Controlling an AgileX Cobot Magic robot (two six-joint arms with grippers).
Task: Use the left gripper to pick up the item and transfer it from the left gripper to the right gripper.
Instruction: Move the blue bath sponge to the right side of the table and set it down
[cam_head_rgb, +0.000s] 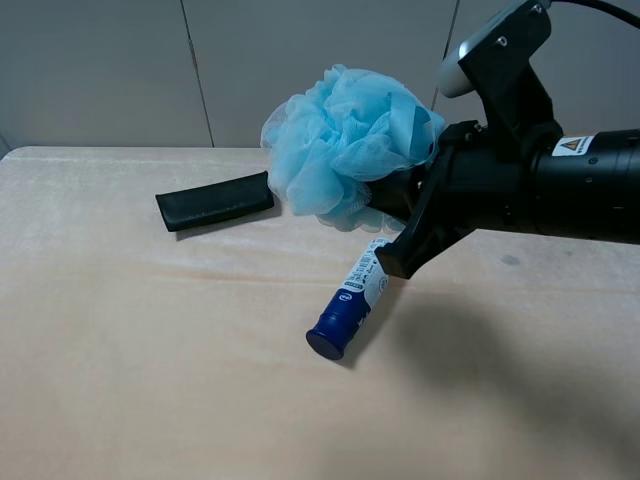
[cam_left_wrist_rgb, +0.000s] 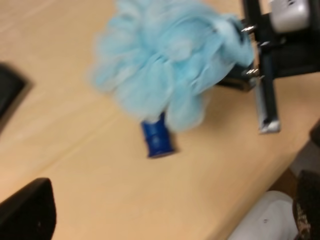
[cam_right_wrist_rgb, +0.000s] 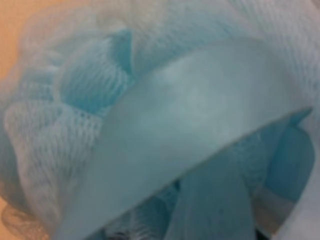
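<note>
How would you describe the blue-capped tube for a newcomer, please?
On the beige table, below the fluffy light blue mesh pouf in the right claw, a white plastic tube with a dark blue cap lies on its side. Unlike the flat black case nearby, it is round and two-coloured.

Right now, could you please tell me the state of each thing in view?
right gripper, shut on the bath pouf
bath pouf, held clear of the table
left gripper, open, empty
blue-and-white tube, lying on its side, capped
black case, lying flat
</note>
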